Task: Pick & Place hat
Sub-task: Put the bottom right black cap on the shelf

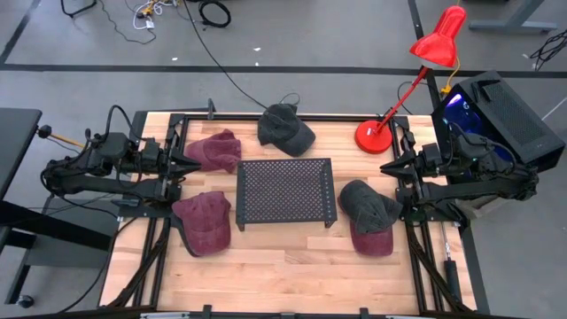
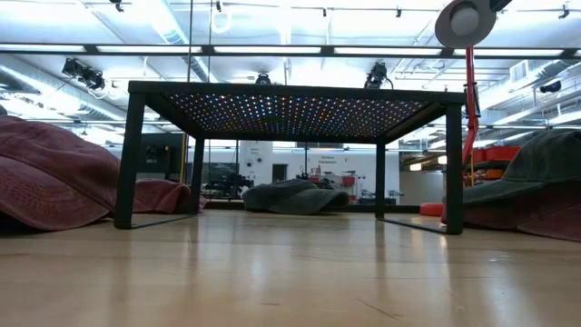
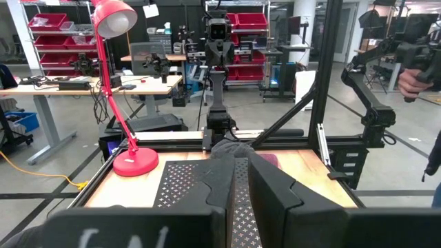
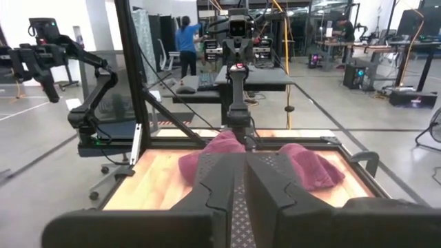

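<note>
Several caps lie on the wooden table around a black perforated rack point(image 1: 285, 190). A maroon cap point(image 1: 213, 151) lies at the far left and another maroon cap point(image 1: 204, 223) at the near left. A dark grey cap point(image 1: 285, 129) lies at the far middle. A dark grey cap point(image 1: 367, 204) rests partly on a maroon cap point(image 1: 373, 241) at the right. My left gripper point(image 1: 195, 165) is shut and empty, held above the table between the two left maroon caps. My right gripper point(image 1: 386, 167) is shut and empty, at the right edge beyond the grey cap.
A red desk lamp stands with its base point(image 1: 373, 136) at the far right corner, its head point(image 1: 440, 37) reaching past the table. The rack stands on thin legs point(image 2: 132, 154) with open room beneath. Bare wood lies along the near edge point(image 1: 283, 275).
</note>
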You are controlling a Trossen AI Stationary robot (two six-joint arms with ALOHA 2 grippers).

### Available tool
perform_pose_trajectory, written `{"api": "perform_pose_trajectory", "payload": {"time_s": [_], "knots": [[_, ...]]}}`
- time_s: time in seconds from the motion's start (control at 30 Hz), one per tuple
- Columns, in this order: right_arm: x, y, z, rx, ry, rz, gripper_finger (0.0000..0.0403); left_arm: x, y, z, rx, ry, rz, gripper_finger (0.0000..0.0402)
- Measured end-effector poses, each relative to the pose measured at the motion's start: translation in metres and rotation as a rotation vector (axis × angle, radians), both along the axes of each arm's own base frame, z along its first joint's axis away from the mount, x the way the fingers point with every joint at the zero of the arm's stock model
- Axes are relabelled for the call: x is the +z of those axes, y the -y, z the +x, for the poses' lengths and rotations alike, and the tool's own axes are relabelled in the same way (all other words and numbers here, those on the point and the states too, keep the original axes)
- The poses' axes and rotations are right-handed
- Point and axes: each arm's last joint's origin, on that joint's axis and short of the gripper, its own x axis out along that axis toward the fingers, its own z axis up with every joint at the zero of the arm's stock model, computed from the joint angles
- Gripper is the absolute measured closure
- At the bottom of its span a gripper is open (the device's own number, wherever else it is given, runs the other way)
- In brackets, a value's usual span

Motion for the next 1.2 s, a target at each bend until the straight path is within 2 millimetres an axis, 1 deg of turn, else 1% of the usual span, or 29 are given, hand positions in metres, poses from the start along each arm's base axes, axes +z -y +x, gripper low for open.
{"api": "perform_pose_trajectory", "payload": {"time_s": [0.93, 1.2], "knots": [[0.0002, 0.0000, 0.0000, -0.003, -0.001, 0.029, 0.0364, 0.0000, 0.0000, 0.0000, 0.001, 0.000, 0.000, 0.0353], [0.0003, 0.0003, 0.0000, -0.010, 0.004, -0.012, 0.0364, 0.0000, 0.0000, 0.0000, 0.000, 0.000, 0.000, 0.0353]]}}
